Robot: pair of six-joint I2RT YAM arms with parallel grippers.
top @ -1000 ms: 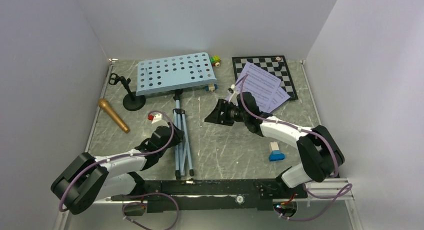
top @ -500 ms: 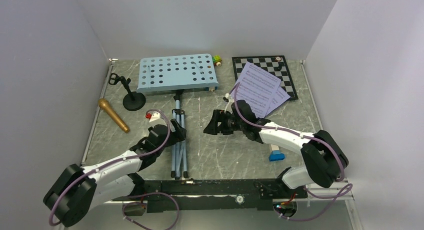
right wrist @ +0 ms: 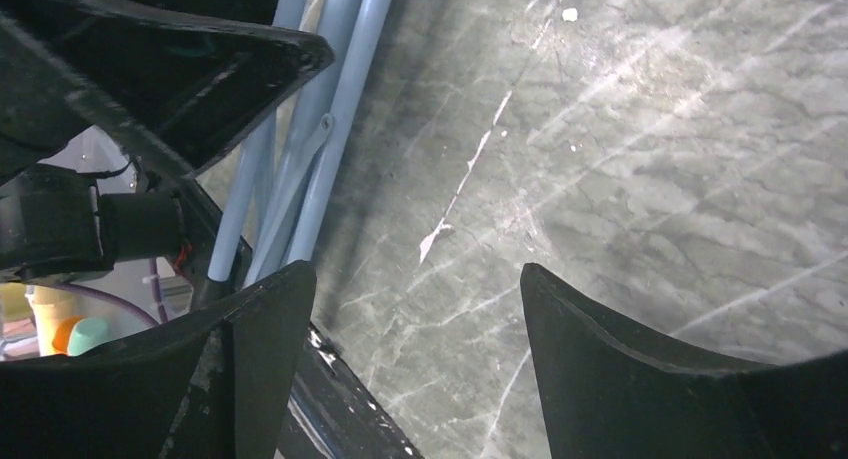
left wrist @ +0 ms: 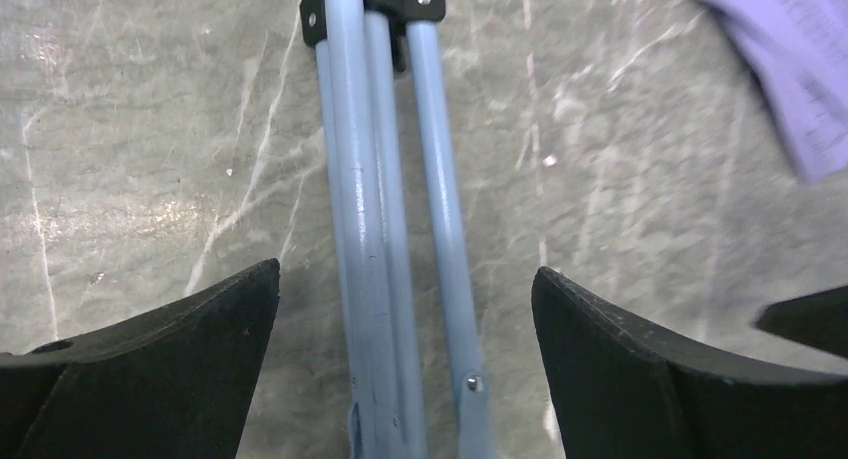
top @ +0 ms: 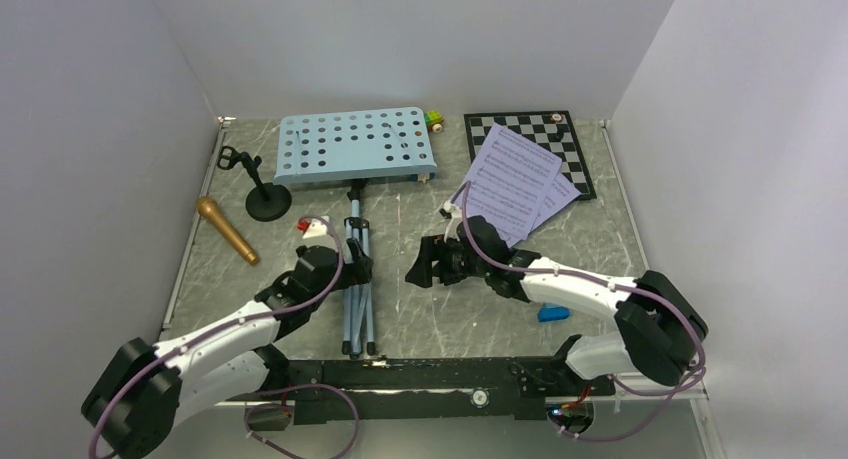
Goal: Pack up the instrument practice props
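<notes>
**Both pincers spread at the music stand's folded legs: hazards of the grasp**

The blue music stand lies flat on the table, with its punched plate toward the far wall and its legs pointing at the arms. The left pincer straddles the legs with its jaws wide, gripping nothing. The right pincer, also spread and empty, hangs over bare table just beside them.

- **Partial grip:** a closing left pincer could catch only some of the three tubes, so the rest may splay.
- **Tipping:** a grip this far from the plate (probably the heavy end) would let the plate drag toward the mic stand.
- **Collision:** the two pincers are near enough to knock together.
</notes>
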